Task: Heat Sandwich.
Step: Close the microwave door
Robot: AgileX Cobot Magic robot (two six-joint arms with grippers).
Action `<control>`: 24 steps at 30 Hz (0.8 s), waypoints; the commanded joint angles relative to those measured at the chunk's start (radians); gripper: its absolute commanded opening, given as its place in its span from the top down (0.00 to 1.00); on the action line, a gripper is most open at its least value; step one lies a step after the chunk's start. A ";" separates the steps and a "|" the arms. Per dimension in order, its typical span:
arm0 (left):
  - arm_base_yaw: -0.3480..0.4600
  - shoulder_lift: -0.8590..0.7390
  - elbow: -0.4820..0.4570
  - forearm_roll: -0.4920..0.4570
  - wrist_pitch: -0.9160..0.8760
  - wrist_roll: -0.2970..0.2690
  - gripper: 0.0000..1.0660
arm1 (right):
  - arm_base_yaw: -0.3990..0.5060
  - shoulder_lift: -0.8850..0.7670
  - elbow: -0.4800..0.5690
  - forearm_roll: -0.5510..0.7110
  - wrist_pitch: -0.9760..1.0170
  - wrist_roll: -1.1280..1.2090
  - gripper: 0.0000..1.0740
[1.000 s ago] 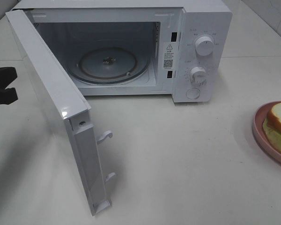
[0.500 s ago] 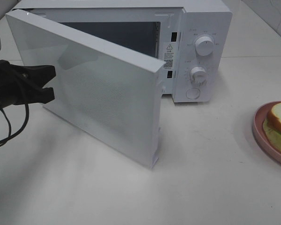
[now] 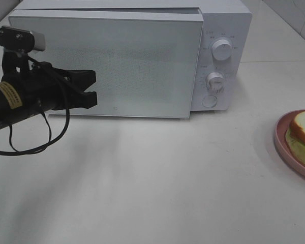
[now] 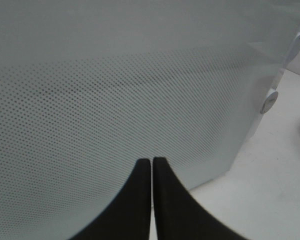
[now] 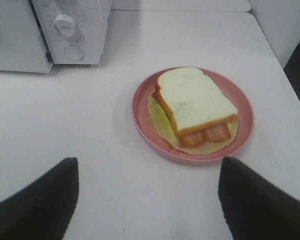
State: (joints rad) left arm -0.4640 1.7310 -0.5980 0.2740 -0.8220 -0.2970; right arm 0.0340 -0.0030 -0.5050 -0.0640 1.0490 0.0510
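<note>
At the left of the high view, the black left gripper has its jaws pressed together with nothing between them, its tips at or just short of the perforated white door of the boxy white microwave oven. The door looks almost flush with the oven's front, though a thin seam at its latch edge suggests it may not be fully home. To finish this step well, the push should go square into the door panel, low and steady, until the latch seats; a glancing push could slide the oven on the white tabletop.

Further right sit the two white round dials and the round button beneath them, untouched.

At the far right, the small sandwich of thick white bread with a golden crust lies on the round pink plate, well apart from the oven and not inside it. Judging by that, shutting the door with the food outside leaves the heating still to do. The right gripper hovers near the plate with its jaws spread wide, empty.
</note>
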 commanded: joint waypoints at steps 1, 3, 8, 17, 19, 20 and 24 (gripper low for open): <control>-0.043 0.013 -0.048 -0.060 0.048 -0.001 1.00 | -0.004 -0.026 0.001 0.003 -0.007 -0.003 0.30; -0.055 0.020 -0.063 -0.064 0.059 -0.001 1.00 | -0.004 -0.026 0.001 0.003 -0.007 -0.003 0.30; -0.103 0.059 -0.139 -0.067 0.097 -0.001 1.00 | -0.004 -0.026 0.001 0.003 -0.007 -0.003 0.30; -0.190 0.145 -0.288 -0.141 0.145 -0.001 1.00 | -0.004 -0.026 0.001 0.002 -0.007 -0.003 0.30; -0.207 0.164 -0.315 -0.145 0.147 -0.001 1.00 | -0.004 -0.026 0.001 0.002 -0.007 -0.003 0.30; -0.216 0.173 -0.331 -0.146 0.149 -0.001 1.00 | -0.004 -0.026 0.001 0.002 -0.007 -0.003 0.30; -0.243 0.207 -0.400 -0.147 0.198 0.002 1.00 | -0.004 -0.026 0.001 0.002 -0.007 -0.003 0.30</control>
State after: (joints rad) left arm -0.6950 1.9280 -0.9680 0.1360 -0.6490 -0.2960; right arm 0.0340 -0.0030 -0.5050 -0.0640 1.0490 0.0510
